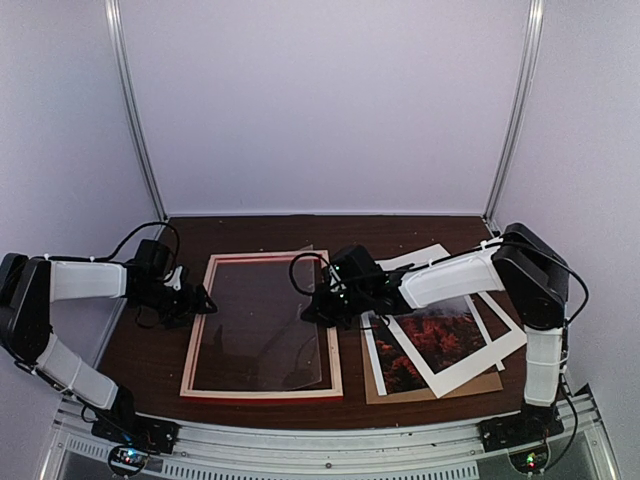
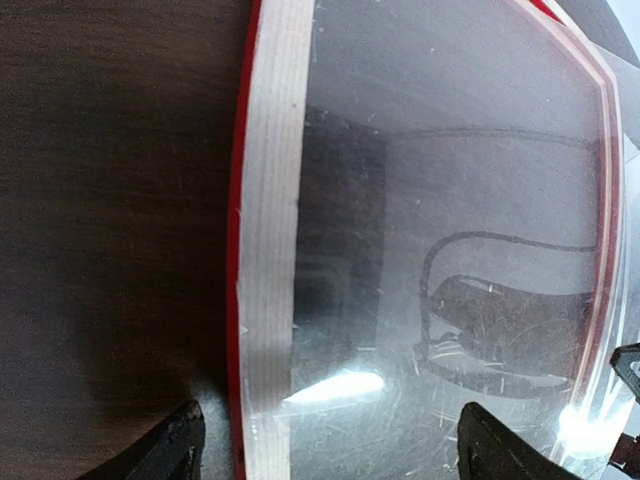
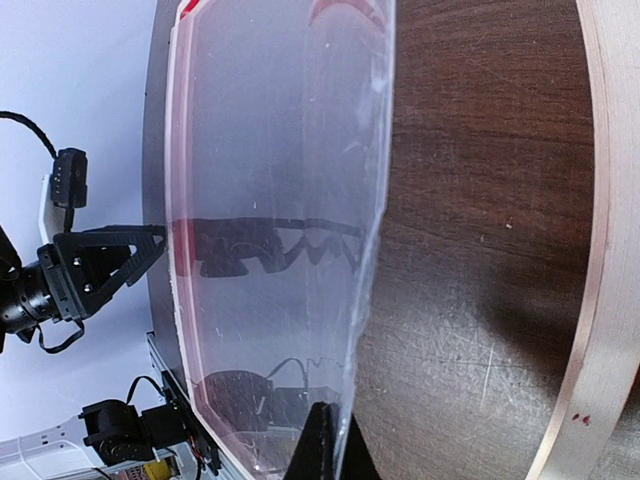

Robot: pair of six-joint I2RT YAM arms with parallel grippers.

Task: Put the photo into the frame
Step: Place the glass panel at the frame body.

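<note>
Lying back-up on the dark wood-grain table, the frame fills the centre-left of the top view, with the photo at lower right on a brown board and pale walls behind. The left gripper gapes wide astride the frame's left rail, holding nothing. The right gripper pinches the tilted clear sheet by its edge.

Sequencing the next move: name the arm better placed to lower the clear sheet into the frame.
Right. The right gripper holds the clear sheet's raised edge over the frame; the left gripper is open, straddling the frame's left rail.
</note>
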